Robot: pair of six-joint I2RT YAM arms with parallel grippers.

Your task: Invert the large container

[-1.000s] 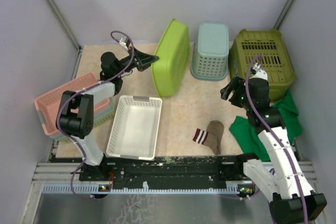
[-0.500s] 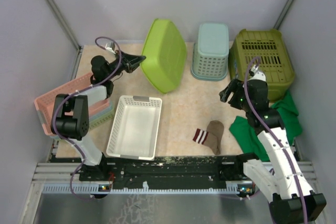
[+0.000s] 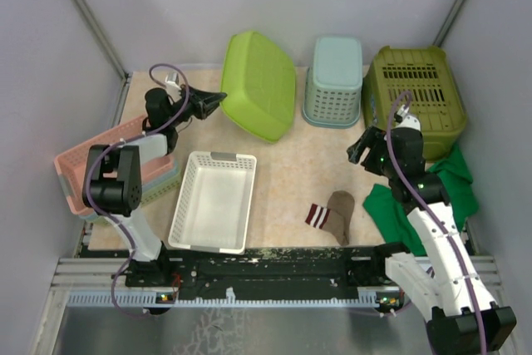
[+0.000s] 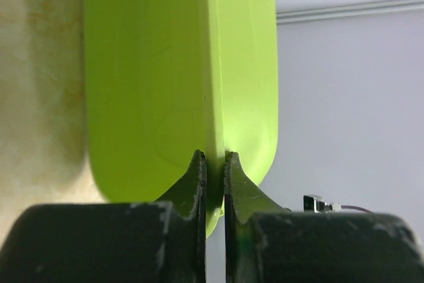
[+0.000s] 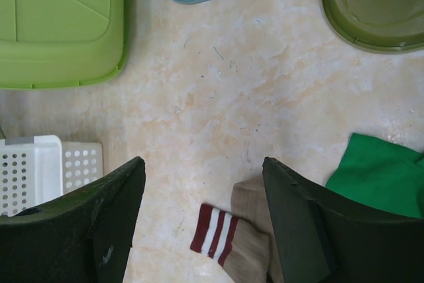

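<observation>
The large lime-green container (image 3: 259, 85) lies tilted at the back of the table, its flat bottom facing up and its right edge near the floor. My left gripper (image 3: 218, 99) is shut on its left rim. In the left wrist view the two fingertips pinch the thin rim of the container (image 4: 165, 84) at my left gripper (image 4: 213, 157). My right gripper (image 3: 359, 149) hovers open over the bare floor at the right, apart from the container. Its wrist view shows the container (image 5: 59, 24) at the upper left, with nothing between the jaws of my right gripper (image 5: 202, 162).
A teal basket (image 3: 334, 81) stands upside down next to the container, and an olive basket (image 3: 416, 89) sits beyond it. A white basket (image 3: 214, 201) and stacked pink basket (image 3: 91, 164) are at the left. A striped sock (image 3: 331, 209) and green cloth (image 3: 432, 193) lie near the right arm.
The container has tipped over leftward from standing on its edge to leaning at a tilt. My left gripper swung left and down with the rim in it. The right arm stayed still.
</observation>
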